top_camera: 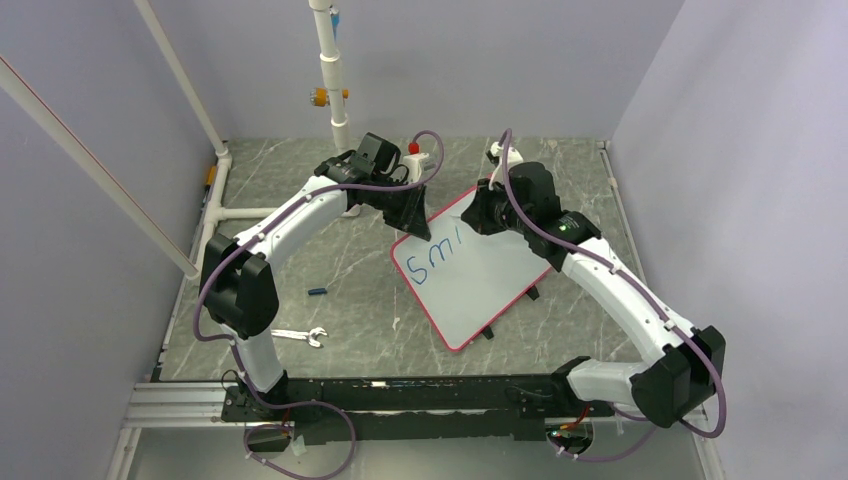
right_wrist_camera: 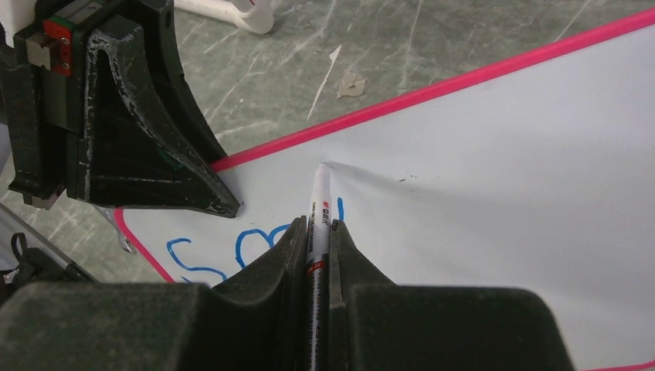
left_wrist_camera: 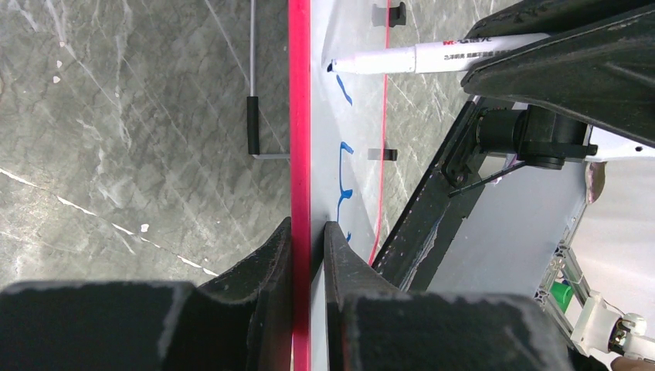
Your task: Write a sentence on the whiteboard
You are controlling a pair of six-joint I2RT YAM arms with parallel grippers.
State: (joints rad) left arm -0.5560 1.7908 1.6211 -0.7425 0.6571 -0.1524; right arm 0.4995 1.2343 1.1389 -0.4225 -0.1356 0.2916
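Whiteboard (top_camera: 480,290) sits askew on the counter (top_camera: 350,270), its far-left rim pinched by the left end effector (left_wrist_camera: 307,232). The right end effector (right_wrist_camera: 315,228) clamps the marker (right_wrist_camera: 319,189), whose tip is on the surface just above the "i" of the sentence (top_camera: 437,255), so far "Smi". Bare white lies further right.

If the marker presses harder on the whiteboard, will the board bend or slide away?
Likely little bending: the whiteboard looks like a flat, framed, rigid panel. It seems thin and light, so alone it might slide on the smooth table, but the left claw clamps its red rim, which should hold it.
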